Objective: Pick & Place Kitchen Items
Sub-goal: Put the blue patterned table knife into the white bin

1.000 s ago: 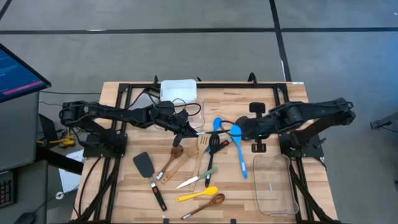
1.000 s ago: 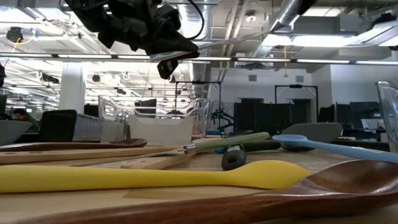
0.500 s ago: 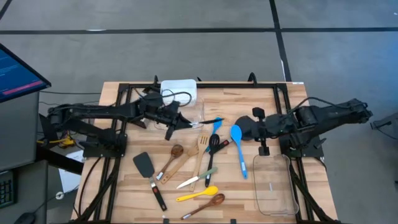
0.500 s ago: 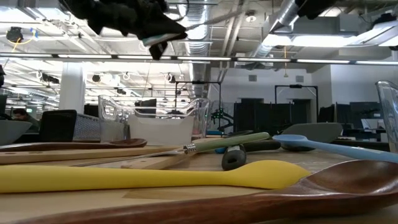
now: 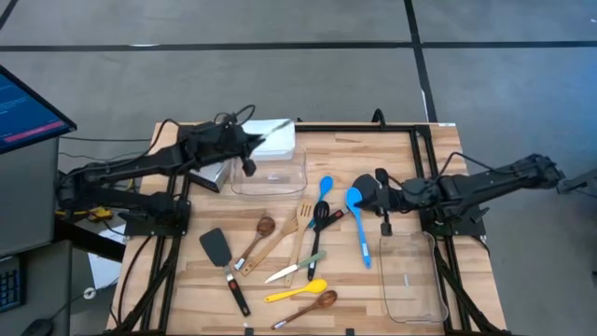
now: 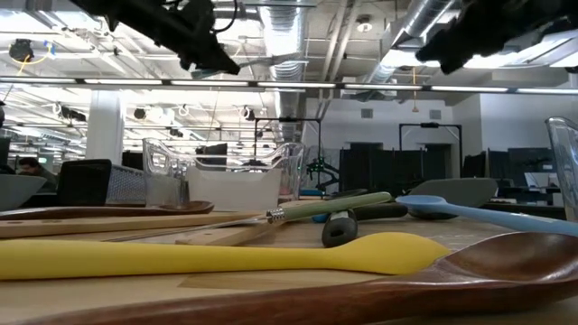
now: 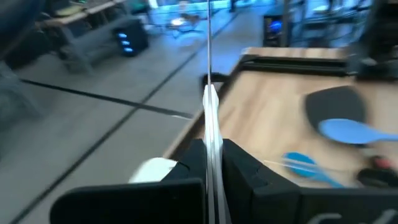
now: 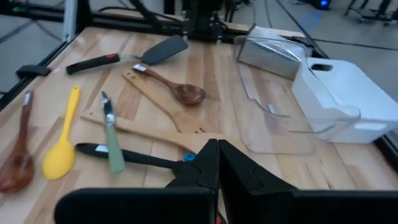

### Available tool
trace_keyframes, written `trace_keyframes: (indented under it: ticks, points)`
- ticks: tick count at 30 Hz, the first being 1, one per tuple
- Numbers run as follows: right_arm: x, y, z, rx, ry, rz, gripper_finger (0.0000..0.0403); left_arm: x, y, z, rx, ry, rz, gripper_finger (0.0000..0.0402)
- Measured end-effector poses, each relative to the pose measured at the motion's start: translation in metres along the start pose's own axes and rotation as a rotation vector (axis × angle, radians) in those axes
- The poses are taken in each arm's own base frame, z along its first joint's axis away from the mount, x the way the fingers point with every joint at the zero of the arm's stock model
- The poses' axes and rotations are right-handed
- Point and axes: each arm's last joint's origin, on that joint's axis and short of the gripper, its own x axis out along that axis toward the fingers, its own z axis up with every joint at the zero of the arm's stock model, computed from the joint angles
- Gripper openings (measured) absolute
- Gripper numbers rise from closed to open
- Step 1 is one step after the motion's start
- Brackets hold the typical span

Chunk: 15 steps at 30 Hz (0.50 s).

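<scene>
While the left gripper (image 5: 248, 154) hangs above the back left part of the table (image 5: 401, 159), we see its fingers pressed shut on a thin metal blade (image 7: 210, 106), most likely a small knife, though the wrist view is too blurred for us to be sure. From above, the blade slants over the white open box (image 5: 276, 142), which stands at the table's back edge.

Just in front of that box sits a clear tub (image 5: 269, 175), and we make out nothing but its own walls. A second clear tub (image 5: 410, 275) rests at the front right corner, likewise showing only bare plastic.

Every other utensil lies on the wood between the two tubs: two black spatulas (image 5: 216, 250), a wooden spoon (image 5: 258, 233), a wooden slotted turner (image 5: 297, 222), a second wooden turner, a black slotted spoon (image 5: 319, 222), a green-handled knife (image 5: 297, 267), a yellow spoon (image 5: 297, 291), a dark wooden spoon (image 5: 312, 304) and two blue spoons (image 5: 358, 224).

The right gripper (image 5: 359, 194) sits beside the larger blue spoon's bowl, fingers closed together with nothing between them.
</scene>
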Motion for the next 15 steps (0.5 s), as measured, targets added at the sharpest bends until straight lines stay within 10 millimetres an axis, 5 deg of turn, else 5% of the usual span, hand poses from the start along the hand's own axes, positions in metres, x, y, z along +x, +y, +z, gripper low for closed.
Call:
trace_keyframes:
  ticks: [7, 15]
  points:
    - [0.006, -0.008, -0.007, 0.041, -0.045, -0.051, 0.0, 0.024, 0.018, -0.001, 0.005, -0.086, 0.007, 0.0006]
    - [0.006, -0.011, -0.006, 0.041, -0.055, -0.065, 0.0, 0.071, 0.044, -0.04, -0.026, 0.05, 0.028, 0.0006]
